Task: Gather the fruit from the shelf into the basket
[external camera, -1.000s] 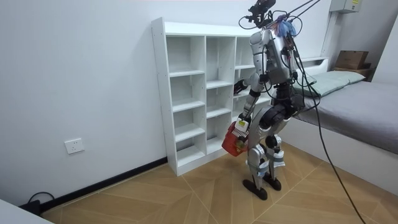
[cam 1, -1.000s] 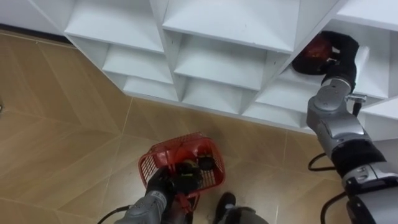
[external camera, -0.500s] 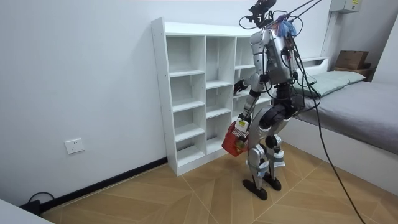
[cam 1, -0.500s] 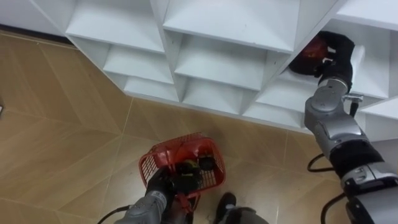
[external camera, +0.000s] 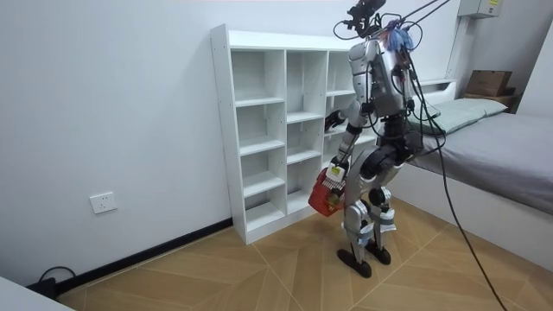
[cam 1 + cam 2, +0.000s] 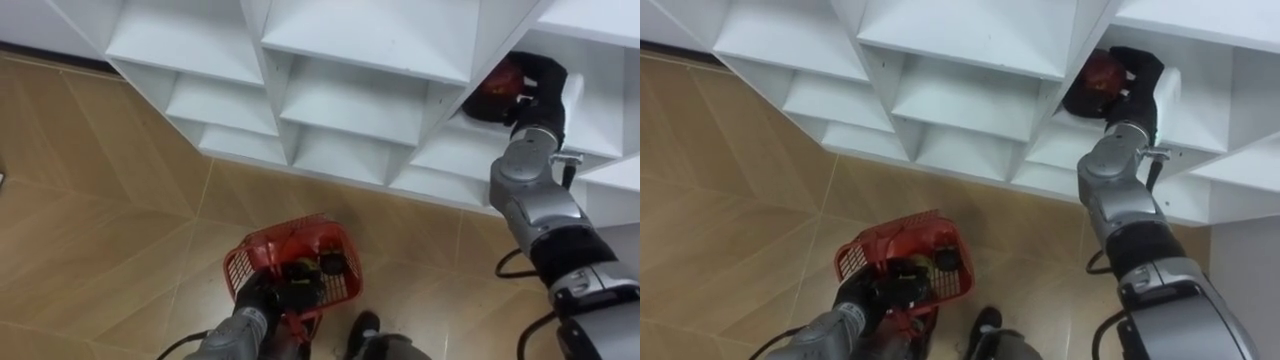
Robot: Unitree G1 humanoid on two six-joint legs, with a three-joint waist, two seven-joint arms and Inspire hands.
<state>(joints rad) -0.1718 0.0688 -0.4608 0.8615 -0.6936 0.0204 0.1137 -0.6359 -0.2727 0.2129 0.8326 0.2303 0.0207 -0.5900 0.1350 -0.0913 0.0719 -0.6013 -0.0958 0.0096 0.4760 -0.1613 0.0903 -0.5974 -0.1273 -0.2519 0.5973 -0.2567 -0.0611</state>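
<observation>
Red fruit [image 6: 497, 80] on the closet shelf [image 6: 455, 140], my right hand [image 6: 541, 86] is clamping round it; next it needs lowering into the basket [image 6: 288, 248] my left hand [image 6: 262, 296] is gripping

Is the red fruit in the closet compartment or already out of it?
In. The red fruit sits inside the closet, right hand curled round it; the left hand holds the basket below.

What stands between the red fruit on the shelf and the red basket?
Nothing visible. The right robot hand is curled round the red fruit on the shelf; the red basket, in the left robot hand, hangs open below.
</observation>
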